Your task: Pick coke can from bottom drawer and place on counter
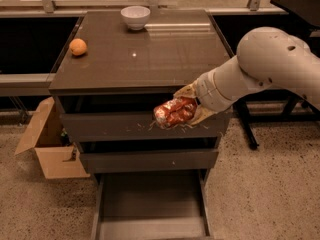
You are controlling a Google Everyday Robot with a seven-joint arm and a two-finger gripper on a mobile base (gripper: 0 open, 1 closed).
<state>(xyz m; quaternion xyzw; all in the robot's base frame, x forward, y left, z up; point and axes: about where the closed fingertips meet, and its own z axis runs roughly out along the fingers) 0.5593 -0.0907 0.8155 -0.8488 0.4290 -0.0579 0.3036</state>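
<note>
My gripper (184,108) is shut on the coke can (172,112), a red can with white lettering that lies tilted on its side in my fingers. I hold it in front of the scratched upper drawer, just below the front edge of the counter (140,59). The bottom drawer (150,204) is pulled open below, and the part of its tray that shows holds nothing. My white arm comes in from the right.
A white bowl (135,17) stands at the back of the counter and an orange (78,47) lies at its left edge. An open cardboard box (47,144) sits on the floor left of the cabinet. A black stand leg is on the floor at the right.
</note>
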